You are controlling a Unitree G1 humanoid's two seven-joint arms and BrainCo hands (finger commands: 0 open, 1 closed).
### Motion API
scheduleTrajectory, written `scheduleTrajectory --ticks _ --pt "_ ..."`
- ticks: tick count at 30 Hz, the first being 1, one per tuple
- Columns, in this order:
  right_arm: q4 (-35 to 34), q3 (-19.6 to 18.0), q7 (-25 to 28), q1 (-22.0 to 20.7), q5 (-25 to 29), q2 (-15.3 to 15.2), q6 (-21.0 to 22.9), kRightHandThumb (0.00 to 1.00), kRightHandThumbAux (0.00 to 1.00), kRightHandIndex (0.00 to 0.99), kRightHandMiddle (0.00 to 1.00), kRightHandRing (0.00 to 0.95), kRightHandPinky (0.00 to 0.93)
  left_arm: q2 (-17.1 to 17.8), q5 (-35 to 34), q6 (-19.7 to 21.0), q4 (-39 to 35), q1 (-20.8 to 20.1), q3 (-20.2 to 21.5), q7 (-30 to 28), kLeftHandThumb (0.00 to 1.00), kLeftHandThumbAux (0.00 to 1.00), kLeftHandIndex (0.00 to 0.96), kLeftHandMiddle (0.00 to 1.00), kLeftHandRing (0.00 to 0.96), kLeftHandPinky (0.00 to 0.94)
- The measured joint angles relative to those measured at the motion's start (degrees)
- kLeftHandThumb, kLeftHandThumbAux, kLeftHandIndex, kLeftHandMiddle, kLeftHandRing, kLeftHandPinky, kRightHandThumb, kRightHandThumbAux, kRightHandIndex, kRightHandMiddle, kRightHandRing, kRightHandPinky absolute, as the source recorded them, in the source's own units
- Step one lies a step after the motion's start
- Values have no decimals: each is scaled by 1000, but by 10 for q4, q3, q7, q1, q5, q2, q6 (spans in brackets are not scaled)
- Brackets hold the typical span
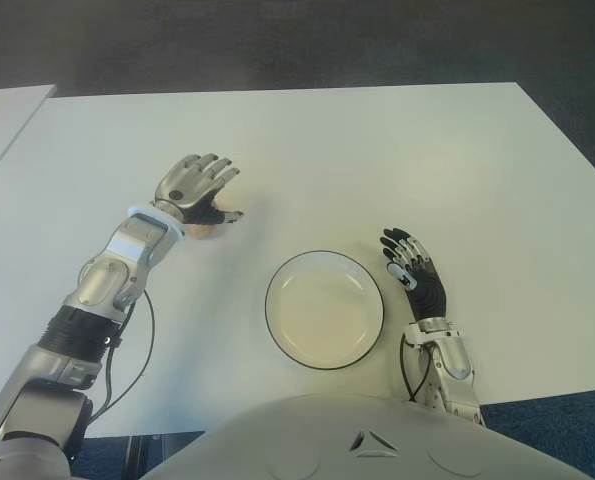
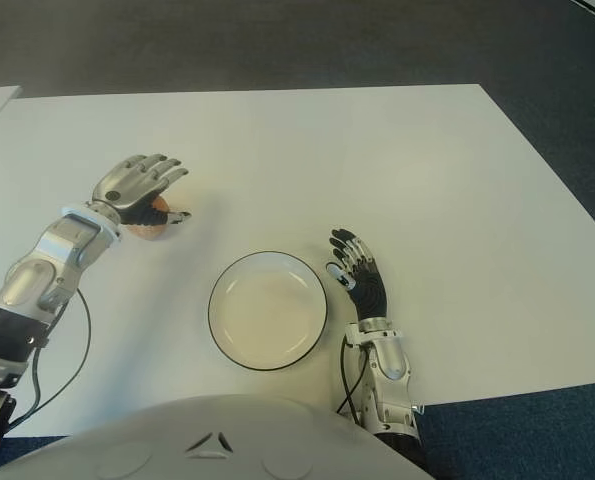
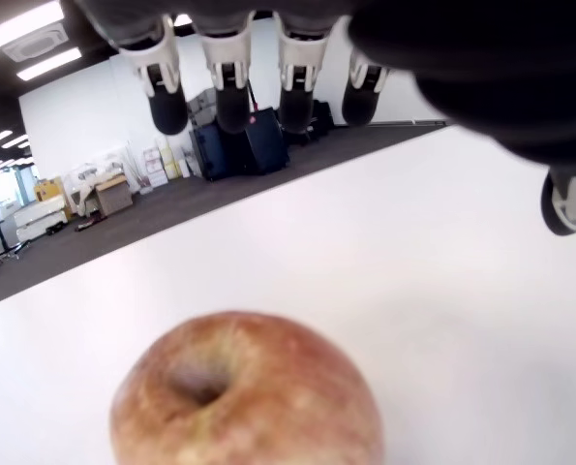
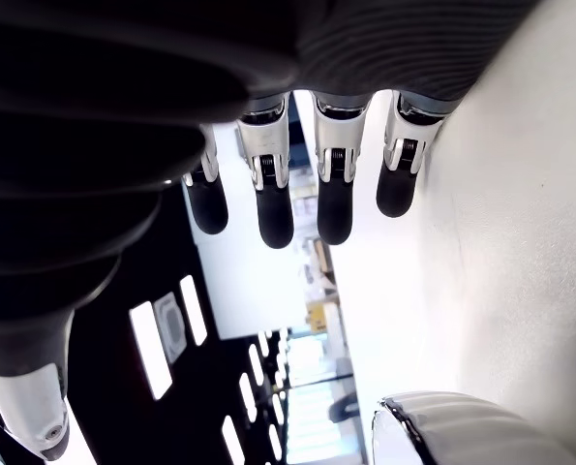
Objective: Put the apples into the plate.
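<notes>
Left hand hovering over the apple, plate sitting bare

Plain white table (image 1: 377,160) with dark carpet (image 1: 277,40) beyond its far edge; the left wrist view shows an office with ceiling lights. The left hand (image 1: 192,190) is at about 10 o'clock from the plate (image 1: 324,309), fingers spread wide above a round, mottled red-yellow apple (image 3: 244,392), not gripping it. The plate's a glossy cream disc with a thin dark rim. The right hand (image 1: 414,272) shows just right of the plate, at 3 o'clock, fingers loose and holding nothing.

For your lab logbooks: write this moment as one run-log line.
left hand: open over apple, no grasp | right hand: open, right of plate | plate: empty | table
</notes>
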Motion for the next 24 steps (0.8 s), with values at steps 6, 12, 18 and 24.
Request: scheduleTrajectory --ticks 6,12,18,24 --pt "0 -1 1 0 1 -1 0 227 638 176 203 178 199 19 9 -3 42 -21 -18 15 243 213 0 0 0 0" --pt "0 -3 2 0 1 -5 0 216 643 175 210 179 175 19 13 -3 70 -35 -38 24 240 213 0 0 0 0" --pt "0 -5 2 0 0 -9 0 216 653 162 218 185 191 19 13 -3 92 -41 -53 24 244 221 0 0 0 0" --pt "1 -7 1 0 0 -11 0 226 664 150 224 192 191 19 12 -4 107 -44 -65 22 248 226 0 0 0 0"
